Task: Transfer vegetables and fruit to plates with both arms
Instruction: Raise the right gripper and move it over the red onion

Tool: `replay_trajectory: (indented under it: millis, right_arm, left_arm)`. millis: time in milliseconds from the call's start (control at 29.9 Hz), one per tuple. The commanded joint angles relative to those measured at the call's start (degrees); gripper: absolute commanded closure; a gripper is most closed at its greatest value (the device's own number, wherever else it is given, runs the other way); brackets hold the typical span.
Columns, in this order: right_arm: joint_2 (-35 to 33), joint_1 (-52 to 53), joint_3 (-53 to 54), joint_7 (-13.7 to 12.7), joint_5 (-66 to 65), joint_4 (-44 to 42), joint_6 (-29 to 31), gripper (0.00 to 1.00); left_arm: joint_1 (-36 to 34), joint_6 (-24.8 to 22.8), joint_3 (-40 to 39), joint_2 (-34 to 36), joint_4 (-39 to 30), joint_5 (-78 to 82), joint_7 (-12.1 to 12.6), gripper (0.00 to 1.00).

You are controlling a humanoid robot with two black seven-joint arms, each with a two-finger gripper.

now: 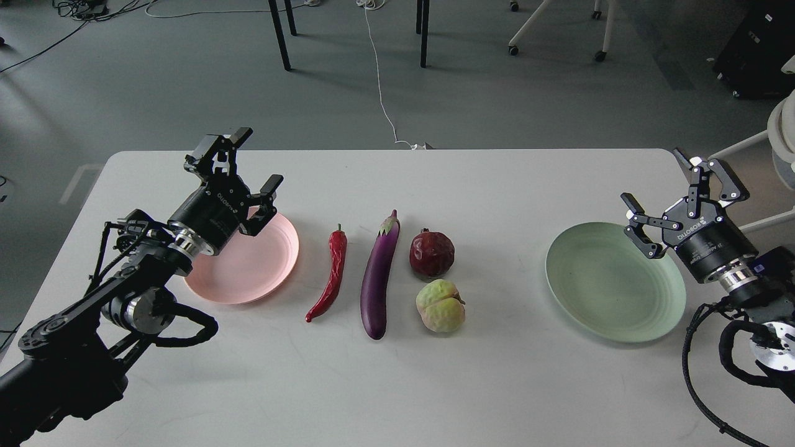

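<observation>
In the head view a red chili pepper (330,275) and a purple eggplant (380,275) lie side by side at the table's middle. Right of them sit a dark red fruit (431,252) and, nearer me, a pale yellow-green fruit (440,305). The pink plate (261,273) is at the left, the green plate (612,282) at the right; both are bare. My left gripper (256,160) hovers open over the pink plate's far left rim, holding nothing. At the green plate's right rim my right gripper (657,183) is open too and holds nothing.
The white table (397,379) ends just beyond both grippers. Past its far edge are grey floor, black table legs (423,34), a white cable (379,81) and chair bases. The arms' thick links and cables occupy the table's front corners.
</observation>
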Motion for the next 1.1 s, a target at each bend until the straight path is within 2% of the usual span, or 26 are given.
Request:
replay_trajectory:
  millis: [0,167,301,401,569,803,1071]
  right_arm:
    - [0.11,0.07,0.08,0.23,-0.14,0.00,0.00,0.01]
    - [-0.33,1.56,0.17,0.31,-3.81,0.88,0.00,0.01]
    - [-1.03,8.84,-0.79,1.54,-16.98,1.50,0.00,0.01]
    - [-1.21,15.87,-4.03,1.81,-26.13,1.50,0.00,0.01]
    - [-0.94,30.01,-15.98,1.98,-34.66,1.58,0.00,0.01]
    - [2.39,50.76,-37.51,2.56,-59.95,1.67,0.00,0.01]
    - [11.35,57.28,-48.34,2.56,-78.60,0.80,0.00,0.01]
  left_arm:
    - [0.03,0.49,-0.15,0.03,-0.58,1.73,-1.51,0.01]
    - [0.03,0.84,-0.41,-0.32,-0.75,1.56,-1.60,0.02]
    - [0.03,3.04,-0.32,0.20,-0.67,1.65,-1.60,0.02]
    - [0.21,2.87,-0.41,0.91,-0.75,0.43,-1.69,0.01]
    - [0.74,3.83,-0.67,1.09,-0.67,-8.01,-3.09,0.01]
    - [0.74,3.75,-0.67,1.26,-0.67,-8.02,-3.53,0.01]
    - [0.74,3.75,-0.67,1.79,-0.75,-8.10,-4.24,0.01]
